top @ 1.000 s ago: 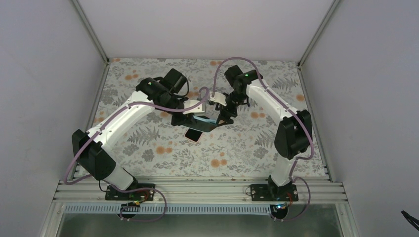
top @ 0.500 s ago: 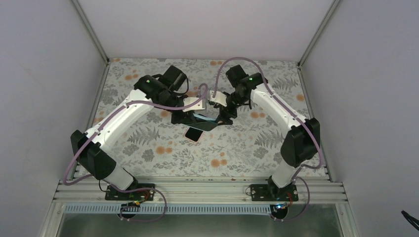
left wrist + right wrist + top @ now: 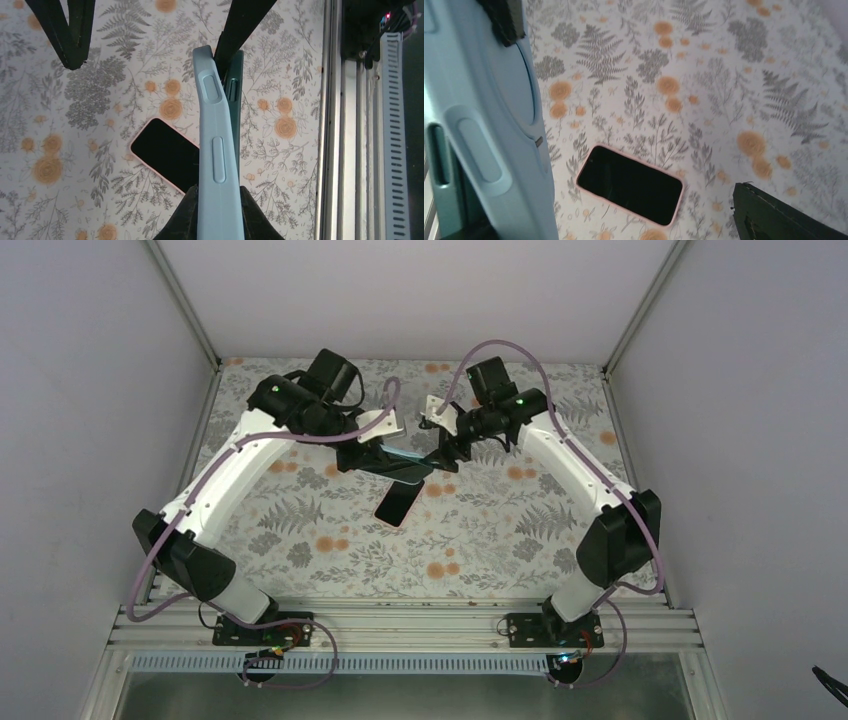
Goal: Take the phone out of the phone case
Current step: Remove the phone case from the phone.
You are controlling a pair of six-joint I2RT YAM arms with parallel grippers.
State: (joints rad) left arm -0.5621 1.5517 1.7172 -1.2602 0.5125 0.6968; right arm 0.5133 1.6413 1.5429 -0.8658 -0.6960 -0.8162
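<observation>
Left wrist shows left hand [image 3: 218, 220] pinching the blue case [image 3: 212, 125], right hand [image 3: 146, 57] spread, phone [image 3: 167, 152] on table [image 3: 75, 125].

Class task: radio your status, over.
Left gripper jaws shut on light-blue rubbery phone case, aloft. Right gripper jaws open, one finger at its end. Pink-rimmed black phone lies flat below.

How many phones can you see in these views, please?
1. A pink-edged phone lies screen-up on the table; no phone shows in the light blue case held by the left gripper. Others may be hidden.
</observation>
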